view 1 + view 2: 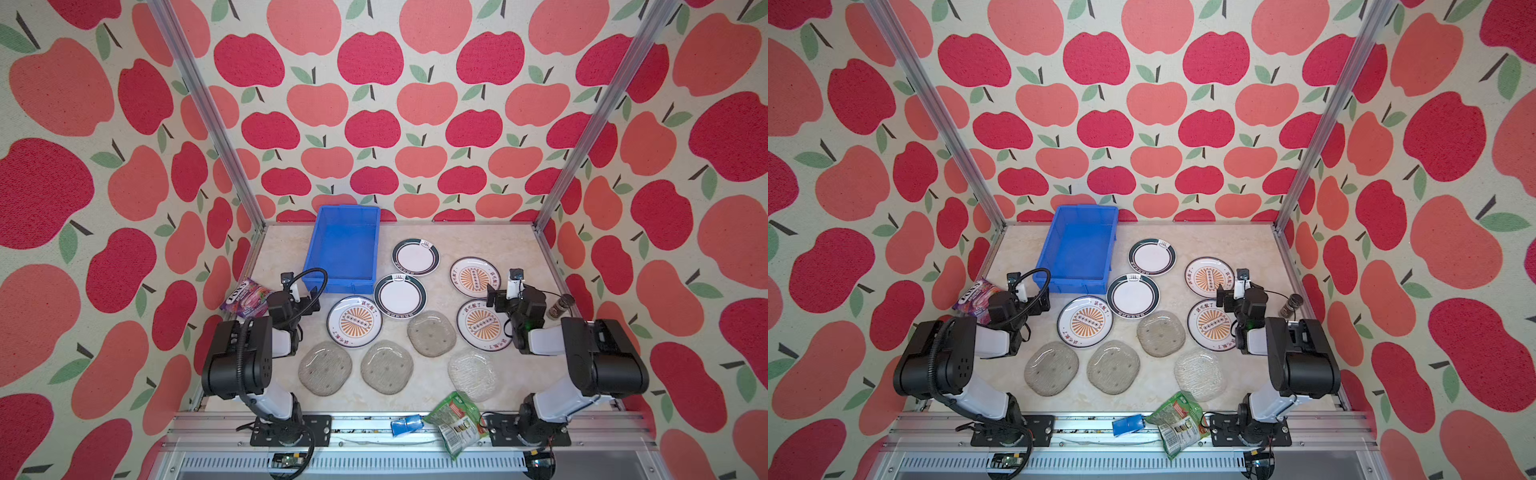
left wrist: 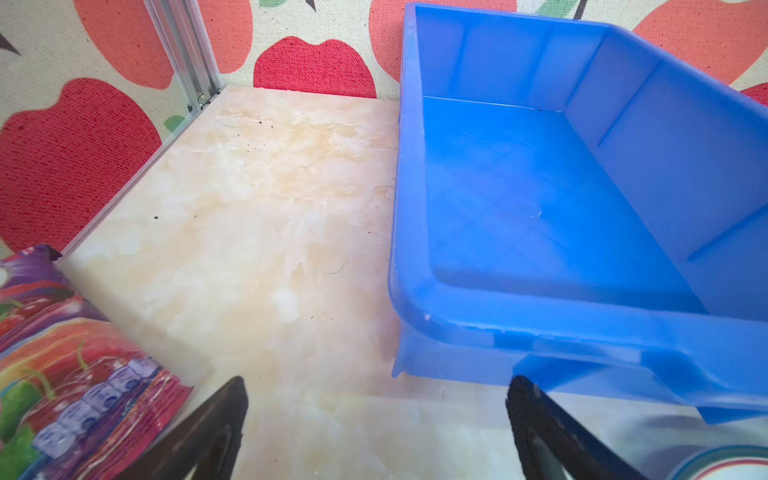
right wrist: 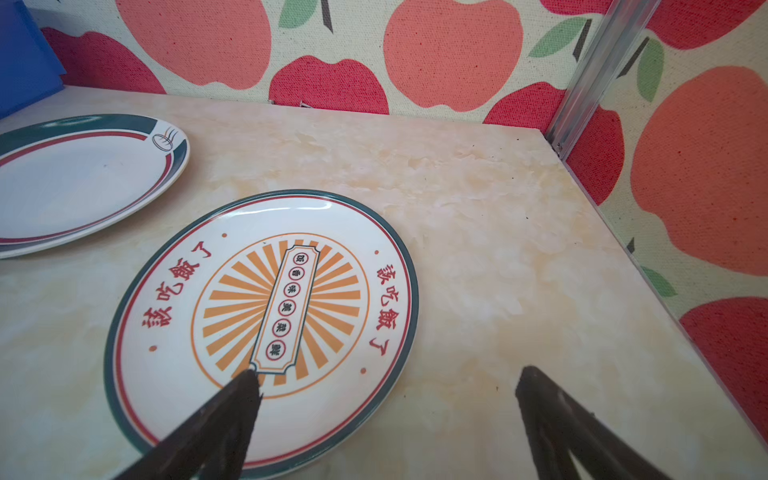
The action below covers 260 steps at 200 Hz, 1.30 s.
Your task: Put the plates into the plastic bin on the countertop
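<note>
Both top views show 9 plates lying flat on the countertop: 3 round sunburst plates, 2 round dark-rim plates and 4 bumpy glass plates with soft square corners. The blue plastic bin stands at the back, left of the middle, just beside the dark-rim plates. It has nothing in it, so I think the job is only starting.

The right gripper is wide open and holds nothing. It hangs low over the far sunburst plate, with 1 finger above the orange middle and 1 past the rim. Next it likely has to go down and pinch that thin rim. The plate looks smooth and shiny and lies flat, so getting a finger under the edge may be hard.

The left gripper is wide open too, with nothing in it, by the bin's front corner. The bin is smooth plastic with a lipped rim. A purple candy packet lies beside that gripper.
</note>
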Available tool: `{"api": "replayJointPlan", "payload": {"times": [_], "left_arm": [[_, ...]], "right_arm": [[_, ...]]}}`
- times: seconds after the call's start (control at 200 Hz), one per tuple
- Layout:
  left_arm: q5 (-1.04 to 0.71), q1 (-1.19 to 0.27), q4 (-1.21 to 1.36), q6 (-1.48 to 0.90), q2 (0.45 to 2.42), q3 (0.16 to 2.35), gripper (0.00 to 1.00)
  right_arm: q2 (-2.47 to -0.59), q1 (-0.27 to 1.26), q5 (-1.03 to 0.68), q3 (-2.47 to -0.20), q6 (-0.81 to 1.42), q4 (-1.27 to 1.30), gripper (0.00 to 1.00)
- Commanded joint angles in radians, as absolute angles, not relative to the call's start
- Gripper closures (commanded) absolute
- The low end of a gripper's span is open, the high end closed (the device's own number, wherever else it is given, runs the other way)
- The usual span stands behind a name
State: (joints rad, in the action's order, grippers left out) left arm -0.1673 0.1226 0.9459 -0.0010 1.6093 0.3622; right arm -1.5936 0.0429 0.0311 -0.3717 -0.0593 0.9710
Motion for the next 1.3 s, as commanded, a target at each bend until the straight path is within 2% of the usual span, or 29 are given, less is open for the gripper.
{"api": "replayJointPlan", "payload": {"times": [0.0, 0.595, 0.72, 0.996, 1.066, 1.156, 1.296], "left_arm": [[-0.181, 0.127, 0.948, 0.015, 1.606, 0.382, 0.01], [-0.185, 0.127, 0.944, 0.013, 1.605, 0.386, 0.01], [-0.129, 0.127, 0.930, 0.000, 1.607, 0.393, 0.01], [-0.209, 0.163, 0.952, -0.021, 1.607, 0.381, 0.01], [-0.205, 0.158, 0.947, -0.016, 1.604, 0.383, 0.01], [-0.233, 0.156, 0.864, -0.002, 1.526, 0.402, 0.01], [-0.030, 0.149, 0.673, -0.064, 1.351, 0.429, 0.01]], "right_arm": [[-1.588, 0.049, 0.038, -0.374, -0.062, 0.976, 0.00], [-1.588, 0.060, 0.055, -0.368, -0.069, 0.986, 0.00], [-1.588, 0.060, 0.058, -0.368, -0.067, 0.990, 0.00], [-1.586, 0.023, -0.003, -0.378, -0.039, 0.969, 0.00], [-1.577, 0.037, 0.015, -0.388, -0.052, 0.945, 0.00], [-1.538, 0.056, 0.121, -0.416, -0.049, 0.863, 0.00], [-1.403, 0.065, 0.282, -0.523, -0.015, 0.580, 0.00]]}}
